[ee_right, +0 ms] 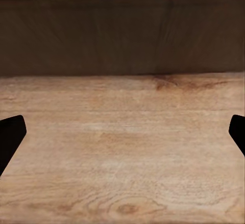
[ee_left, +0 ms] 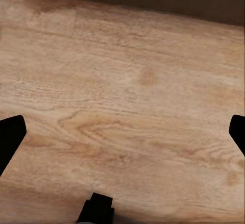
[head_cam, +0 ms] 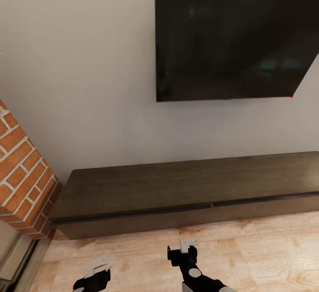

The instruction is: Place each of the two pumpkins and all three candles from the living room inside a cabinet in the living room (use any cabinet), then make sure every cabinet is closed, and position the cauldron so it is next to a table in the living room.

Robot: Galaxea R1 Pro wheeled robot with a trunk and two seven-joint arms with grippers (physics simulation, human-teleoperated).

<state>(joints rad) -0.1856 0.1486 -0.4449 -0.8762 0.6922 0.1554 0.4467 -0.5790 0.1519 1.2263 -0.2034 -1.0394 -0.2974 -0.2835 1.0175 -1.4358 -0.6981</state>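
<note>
Right hand (head_cam: 189, 243) (spread) near cabinet (head_cam: 177, 185)

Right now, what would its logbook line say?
facing cabinet, drawers shut | left pincer open, empty | right pincer open, empty | both above floor
</note>
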